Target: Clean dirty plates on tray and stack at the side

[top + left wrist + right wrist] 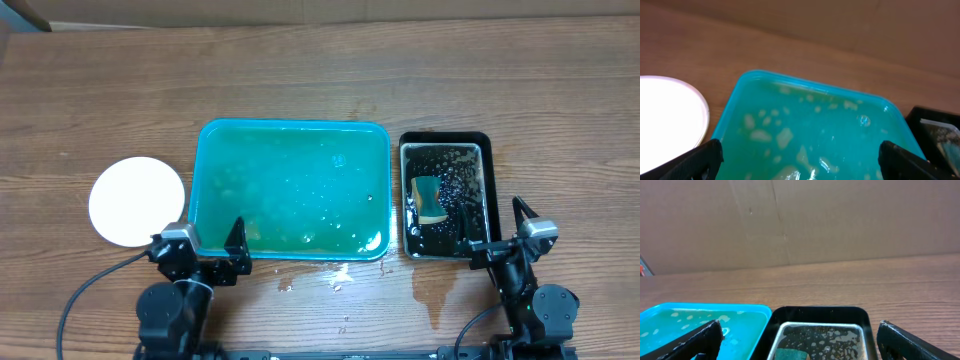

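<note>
The teal tray (292, 124) sits mid-table, holding a film of water with pale patches of suds and no plate on it. A white plate (137, 201) rests on the table to its left; only the clean top face shows from above. My left gripper (203, 247) is open at the tray's near left corner. In the left wrist view, the tray (735, 95) fills the space between its fingers (700, 160), with the plate (665, 115) off to the left. My right gripper (500, 235) is open and empty near the black tray's front right corner.
A narrow black tray (445, 138) to the right of the teal one holds a metal pan of soapy water and a teal sponge (430, 198). Water is spilled on the wood (335, 275) in front of the trays. A cardboard wall (790, 220) stands behind the table.
</note>
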{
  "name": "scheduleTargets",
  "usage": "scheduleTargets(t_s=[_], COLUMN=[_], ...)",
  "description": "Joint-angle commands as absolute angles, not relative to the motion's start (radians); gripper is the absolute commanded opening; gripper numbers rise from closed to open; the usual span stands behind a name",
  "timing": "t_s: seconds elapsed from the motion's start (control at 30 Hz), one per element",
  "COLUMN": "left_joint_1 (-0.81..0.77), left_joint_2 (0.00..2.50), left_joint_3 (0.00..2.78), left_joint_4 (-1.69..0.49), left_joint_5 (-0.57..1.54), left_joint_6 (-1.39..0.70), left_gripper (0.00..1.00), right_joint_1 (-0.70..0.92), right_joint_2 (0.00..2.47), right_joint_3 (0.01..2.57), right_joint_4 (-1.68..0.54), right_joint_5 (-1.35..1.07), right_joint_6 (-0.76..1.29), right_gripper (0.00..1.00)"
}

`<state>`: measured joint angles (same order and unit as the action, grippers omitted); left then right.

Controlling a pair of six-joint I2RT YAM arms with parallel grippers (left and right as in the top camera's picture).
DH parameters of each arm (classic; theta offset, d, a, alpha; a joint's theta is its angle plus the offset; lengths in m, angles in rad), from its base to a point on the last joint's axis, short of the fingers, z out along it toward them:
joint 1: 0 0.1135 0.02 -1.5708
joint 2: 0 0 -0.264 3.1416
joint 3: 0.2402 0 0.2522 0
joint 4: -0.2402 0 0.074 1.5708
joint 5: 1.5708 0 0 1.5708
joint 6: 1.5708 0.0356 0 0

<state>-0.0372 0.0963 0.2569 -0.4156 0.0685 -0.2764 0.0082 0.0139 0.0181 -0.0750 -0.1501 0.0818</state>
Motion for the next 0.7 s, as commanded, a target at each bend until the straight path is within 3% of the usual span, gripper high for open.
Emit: scheduleTargets(t_s=[0.0, 0.3, 0.53, 0.67], left_joint_1=[-0.031, -0.023, -0.023, -0.023], left_joint_2=[0.027, 0.003, 0.003, 0.003], left_joint_3=[0.180, 0.010, 0.005, 0.005], left_joint_4=[-0.317, 0.094, -0.080, -0.076], left_joint_5=[0.080, 0.027, 0.030, 0.026], left_joint_6=[-0.253, -0.157, -0.164, -0.164], left_gripper=[1.00, 1.00, 1.00, 1.00], right_joint_1=[0.004, 0.004, 0.004, 0.004], right_joint_2=[0.003, 0.003, 0.003, 0.003], right_joint_3=[0.008, 0.008, 0.008, 0.008], right_joint_4=[-0.070, -0.070, -0.070, -0.070], right_joint_5=[-0.152, -0.152, -0.152, -0.152], right_joint_6=[0.078, 0.078, 0.078, 0.078], right_gripper=[1.00, 1.00, 1.00, 1.00])
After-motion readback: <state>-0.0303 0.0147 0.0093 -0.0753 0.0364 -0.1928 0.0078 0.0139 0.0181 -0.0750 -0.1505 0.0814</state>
